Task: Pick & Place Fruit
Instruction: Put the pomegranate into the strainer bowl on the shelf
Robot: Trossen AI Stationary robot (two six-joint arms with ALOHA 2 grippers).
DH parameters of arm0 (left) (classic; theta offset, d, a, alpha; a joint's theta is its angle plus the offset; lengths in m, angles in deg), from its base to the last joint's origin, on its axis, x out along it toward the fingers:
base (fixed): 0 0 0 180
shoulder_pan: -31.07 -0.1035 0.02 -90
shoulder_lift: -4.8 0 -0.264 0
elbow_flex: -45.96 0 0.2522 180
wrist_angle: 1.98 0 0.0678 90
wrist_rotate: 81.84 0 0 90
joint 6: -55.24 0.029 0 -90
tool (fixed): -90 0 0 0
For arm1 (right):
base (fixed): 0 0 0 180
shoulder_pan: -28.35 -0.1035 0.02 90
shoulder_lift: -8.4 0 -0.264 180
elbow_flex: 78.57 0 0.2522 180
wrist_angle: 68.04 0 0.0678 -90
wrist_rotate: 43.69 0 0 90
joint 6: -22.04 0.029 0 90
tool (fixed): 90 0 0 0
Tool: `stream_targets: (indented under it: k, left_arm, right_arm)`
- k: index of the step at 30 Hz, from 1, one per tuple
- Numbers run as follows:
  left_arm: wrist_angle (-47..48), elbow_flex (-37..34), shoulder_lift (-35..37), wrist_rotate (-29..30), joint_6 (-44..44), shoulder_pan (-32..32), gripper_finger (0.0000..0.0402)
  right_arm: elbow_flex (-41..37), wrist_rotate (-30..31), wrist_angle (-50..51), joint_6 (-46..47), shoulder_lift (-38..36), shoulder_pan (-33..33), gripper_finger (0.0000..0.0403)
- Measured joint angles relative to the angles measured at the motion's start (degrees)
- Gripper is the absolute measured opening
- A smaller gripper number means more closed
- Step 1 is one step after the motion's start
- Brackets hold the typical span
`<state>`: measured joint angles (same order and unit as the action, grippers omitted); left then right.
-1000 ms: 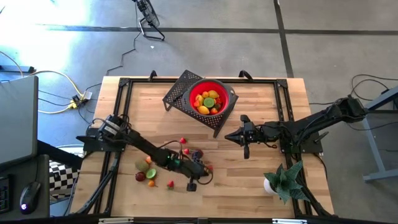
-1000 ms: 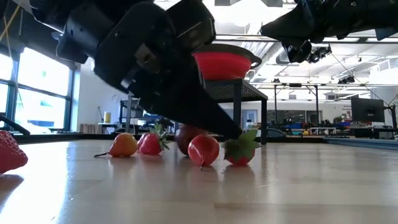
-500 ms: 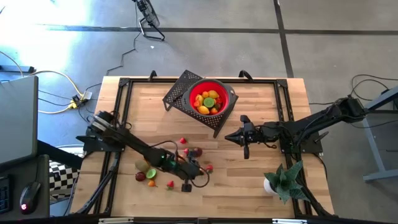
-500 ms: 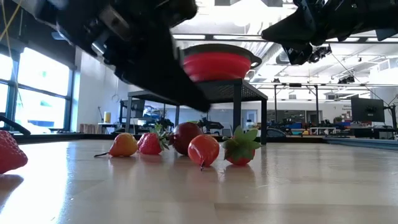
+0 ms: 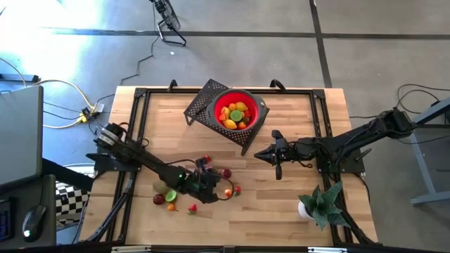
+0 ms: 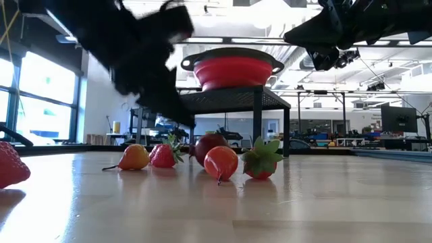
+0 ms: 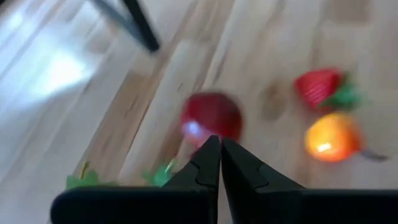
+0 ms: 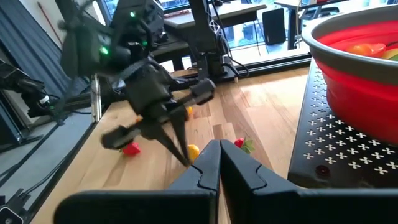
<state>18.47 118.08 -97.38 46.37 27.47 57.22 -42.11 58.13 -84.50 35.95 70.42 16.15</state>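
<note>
Dark red fruit [image 7: 211, 117] lies just beyond the closed, empty left gripper [image 7: 214, 144].

In the low view the left arm [image 6: 135, 54] is smearing into a dark blur, so its tool is not showing clearly there. A strawberry [image 6: 12, 164] is being cut off by that picture's left edge. In the left wrist view the dark red fruit [image 7: 211, 117], the strawberry beside it [image 7: 320, 88] and the orange fruit [image 7: 331, 138] are all blurring. From above, the fruits in the red bowl [image 5: 247, 98] are overlapping but the green one stands out from the yellow and orange ones.
</note>
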Motion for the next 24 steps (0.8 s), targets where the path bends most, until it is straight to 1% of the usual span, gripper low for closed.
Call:
stream_targets:
  k: [2, 10, 15, 22, 24]
  left_arm:
    - [-0.6, -0.1, -0.9, 1.3, -0.7, -0.6, 0.0004]
    - [-1.3, 0.0, -4.5, 2.1, -4.6, -3.7, 0.0001]
    - [-5.9, 0.1, -5.9, -0.5, -5.0, -4.6, 0.0001]
    - [-11.4, 0.1, -5.9, -0.7, -4.2, -4.4, 0.0001]
    - [-13.4, 0.1, -5.9, -2.1, -3.3, -4.4, 0.0001]
  right_arm:
    - [0.0, 0.0, 0.0, 0.0, 0.0, 0.0, 0.0003]
    - [0.0, 0.0, 0.0, 0.0, 0.0, 0.0, 0.0003]
    - [0.0, 0.0, 0.0, 0.0, 0.0, 0.0, 0.0003]
    - [0.0, 0.0, 0.4, -0.1, 0.0, 0.0, 0.0003]
    - [0.0, 0.0, 0.4, -0.2, 0.0, 0.0, 0.0003]
